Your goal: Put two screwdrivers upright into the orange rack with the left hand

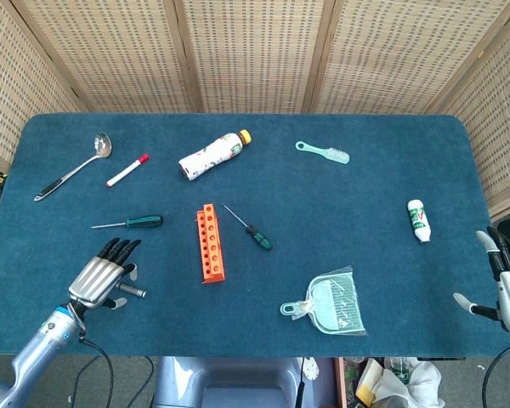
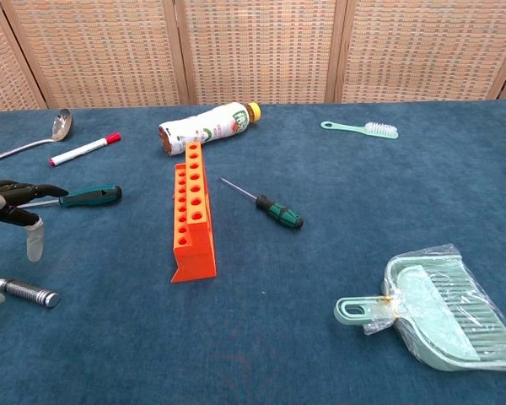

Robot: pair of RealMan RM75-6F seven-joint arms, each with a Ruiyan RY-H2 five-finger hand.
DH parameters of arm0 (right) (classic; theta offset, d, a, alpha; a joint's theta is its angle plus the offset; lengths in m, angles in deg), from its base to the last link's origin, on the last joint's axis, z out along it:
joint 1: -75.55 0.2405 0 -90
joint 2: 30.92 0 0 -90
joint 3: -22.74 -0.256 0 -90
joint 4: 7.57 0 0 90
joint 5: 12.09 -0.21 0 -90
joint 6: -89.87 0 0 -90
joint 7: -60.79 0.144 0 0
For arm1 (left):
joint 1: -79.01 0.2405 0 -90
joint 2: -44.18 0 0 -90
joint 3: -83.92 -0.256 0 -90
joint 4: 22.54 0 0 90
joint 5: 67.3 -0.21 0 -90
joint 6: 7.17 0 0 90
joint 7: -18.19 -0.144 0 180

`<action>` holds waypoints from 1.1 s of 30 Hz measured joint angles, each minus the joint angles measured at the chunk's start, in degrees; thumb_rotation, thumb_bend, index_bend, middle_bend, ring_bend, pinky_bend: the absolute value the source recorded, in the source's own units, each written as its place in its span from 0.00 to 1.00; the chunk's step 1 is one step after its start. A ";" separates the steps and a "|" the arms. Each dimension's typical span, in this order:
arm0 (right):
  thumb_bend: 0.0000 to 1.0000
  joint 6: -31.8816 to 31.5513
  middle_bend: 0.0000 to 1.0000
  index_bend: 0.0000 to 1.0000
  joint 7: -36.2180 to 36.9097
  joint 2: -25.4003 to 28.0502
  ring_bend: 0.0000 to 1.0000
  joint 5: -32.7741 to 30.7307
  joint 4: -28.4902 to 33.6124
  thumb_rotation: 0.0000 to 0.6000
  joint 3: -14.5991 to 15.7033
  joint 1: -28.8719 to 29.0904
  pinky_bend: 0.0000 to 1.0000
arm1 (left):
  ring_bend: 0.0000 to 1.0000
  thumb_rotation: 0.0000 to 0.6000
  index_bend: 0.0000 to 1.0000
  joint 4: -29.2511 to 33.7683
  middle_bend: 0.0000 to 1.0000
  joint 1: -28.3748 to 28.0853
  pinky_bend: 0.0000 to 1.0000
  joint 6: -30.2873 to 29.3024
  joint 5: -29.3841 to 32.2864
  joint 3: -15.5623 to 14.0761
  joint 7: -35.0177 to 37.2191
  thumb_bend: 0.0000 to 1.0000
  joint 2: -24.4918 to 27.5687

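The orange rack (image 1: pixel 210 244) (image 2: pixel 191 213) lies in the middle of the blue table, its holes facing up. A green-handled screwdriver (image 1: pixel 137 222) (image 2: pixel 78 197) lies to its left, and another green-handled screwdriver (image 1: pixel 250 229) (image 2: pixel 268 206) lies to its right. A metal-handled screwdriver (image 1: pixel 133 291) (image 2: pixel 25 292) lies near the front left, partly under my left hand (image 1: pixel 101 274) (image 2: pixel 13 207). That hand hovers over it, fingers spread, holding nothing. My right hand (image 1: pixel 509 283) rests open at the table's right edge.
A ladle (image 1: pixel 75 167), a red-capped marker (image 1: pixel 127 170) and a lying bottle (image 1: pixel 211 154) sit at the back left. A mint brush (image 1: pixel 323 152) lies at the back, a small white bottle (image 1: pixel 418 219) at the right, a wrapped dustpan (image 1: pixel 331 302) at the front.
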State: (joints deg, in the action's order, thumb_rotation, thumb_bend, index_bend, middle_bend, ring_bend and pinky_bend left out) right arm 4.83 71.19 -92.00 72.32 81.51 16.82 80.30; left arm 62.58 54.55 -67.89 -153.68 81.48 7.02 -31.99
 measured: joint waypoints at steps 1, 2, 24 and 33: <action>0.00 0.07 0.00 0.00 0.05 0.02 0.00 0.00 0.00 1.00 0.02 0.02 0.00 | 0.00 1.00 0.48 -0.34 0.00 -0.01 0.00 0.15 0.13 -0.07 -0.19 0.17 -0.24; 0.00 0.11 0.00 0.00 0.06 0.03 0.00 0.03 0.01 1.00 0.04 0.04 0.00 | 0.00 1.00 0.48 -0.73 0.00 -0.01 0.00 0.30 0.28 -0.14 -0.34 0.17 -0.48; 0.00 0.99 0.00 0.00 -0.42 0.09 0.00 -0.18 0.31 1.00 0.26 0.27 0.00 | 0.00 1.00 0.53 -9.60 0.00 -1.16 0.00 1.65 -1.31 -1.37 4.39 0.30 -6.37; 0.00 1.24 0.00 0.00 -0.02 0.29 0.00 -0.24 0.34 1.00 0.28 0.33 0.00 | 0.00 1.00 0.53 -8.91 0.00 -1.62 0.00 2.91 -0.29 -1.33 2.58 0.36 -6.83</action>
State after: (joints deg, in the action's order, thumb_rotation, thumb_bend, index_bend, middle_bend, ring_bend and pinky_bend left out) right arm 6.07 71.17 -91.71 72.08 81.85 17.10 80.63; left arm 53.67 52.93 -64.99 -153.97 80.15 9.60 -38.82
